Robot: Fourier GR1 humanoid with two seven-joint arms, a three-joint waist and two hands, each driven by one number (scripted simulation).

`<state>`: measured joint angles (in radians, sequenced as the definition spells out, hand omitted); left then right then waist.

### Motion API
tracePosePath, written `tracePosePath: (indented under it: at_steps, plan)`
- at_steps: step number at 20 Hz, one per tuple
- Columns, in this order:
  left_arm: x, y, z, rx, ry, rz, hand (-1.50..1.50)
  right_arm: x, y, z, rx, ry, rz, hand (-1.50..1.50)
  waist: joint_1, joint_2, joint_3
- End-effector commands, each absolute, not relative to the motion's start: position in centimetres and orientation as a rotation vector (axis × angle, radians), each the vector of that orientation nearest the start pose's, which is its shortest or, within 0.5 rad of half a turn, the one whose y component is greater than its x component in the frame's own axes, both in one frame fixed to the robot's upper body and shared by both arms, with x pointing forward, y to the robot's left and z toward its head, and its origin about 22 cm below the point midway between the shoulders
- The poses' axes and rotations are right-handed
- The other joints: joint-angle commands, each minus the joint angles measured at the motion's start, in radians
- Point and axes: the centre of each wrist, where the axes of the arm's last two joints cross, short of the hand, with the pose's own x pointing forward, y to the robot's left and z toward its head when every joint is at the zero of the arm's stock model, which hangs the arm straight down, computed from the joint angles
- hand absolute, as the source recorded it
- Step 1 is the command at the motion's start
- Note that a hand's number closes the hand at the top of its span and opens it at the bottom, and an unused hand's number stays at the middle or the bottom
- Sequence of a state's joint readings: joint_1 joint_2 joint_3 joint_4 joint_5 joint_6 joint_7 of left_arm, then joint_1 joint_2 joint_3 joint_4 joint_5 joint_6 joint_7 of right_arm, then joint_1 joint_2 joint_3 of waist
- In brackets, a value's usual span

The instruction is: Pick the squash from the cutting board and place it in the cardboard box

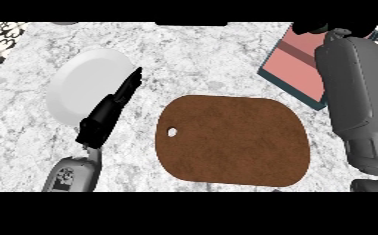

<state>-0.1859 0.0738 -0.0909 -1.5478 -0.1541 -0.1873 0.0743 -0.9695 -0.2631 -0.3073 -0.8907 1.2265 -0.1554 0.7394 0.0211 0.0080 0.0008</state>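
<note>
Your left hand is resting left of the brown cutting board, fingers straight and pressed together, lying over the edge of a white plate. Your right hand is reaching over the cardboard box beyond the board's far right corner; you cannot tell its fingers. The squash is showing nowhere.

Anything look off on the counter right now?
The cutting board is bare; no squash shows anywhere. The right forearm reaches over the cardboard box, hiding its hand. The left hand rests closed beside the white plate.
</note>
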Motion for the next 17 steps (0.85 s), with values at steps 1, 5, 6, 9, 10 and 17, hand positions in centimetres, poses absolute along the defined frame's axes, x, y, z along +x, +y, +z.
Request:
tracePosePath:
  at_steps: [1, 5, 6, 9, 10, 17]
  plan:
    - [28.3, 21.5, 4.5, -0.049, -1.629, -0.469, 0.0, 44.0, -27.2, 14.4, -1.249, -1.017, 0.152, -1.5, 0.003, 0.001, 0.0]
    - [28.4, 21.0, 4.1, -0.043, -1.596, -0.462, 0.0, 44.2, -28.8, 14.0, -1.237, -1.097, 0.149, -1.5, -0.005, -0.002, 0.0]
    - [28.7, 19.7, 4.7, -0.039, -1.597, -0.464, 0.0, 43.9, -28.0, 11.9, -1.215, -1.132, 0.078, -1.5, 0.0, 0.0, 0.001]
    - [28.3, 20.6, 3.8, -0.026, -1.607, -0.461, 0.0, 43.7, -28.1, 14.7, -1.21, -1.287, -0.093, -1.5, -0.011, -0.004, 0.0]
    - [28.2, 19.4, 4.9, -0.054, -1.614, -0.454, 0.0, 43.2, -29.1, 14.1, -1.222, -1.332, -0.166, -1.5, -0.01, -0.004, 0.002]
    - [28.7, 20.4, 3.2, -0.038, -1.59, -0.422, 0.0, 40.3, -32.3, 14.9, -1.11, -1.532, -0.459, -1.5, -0.044, -0.012, 0.0]
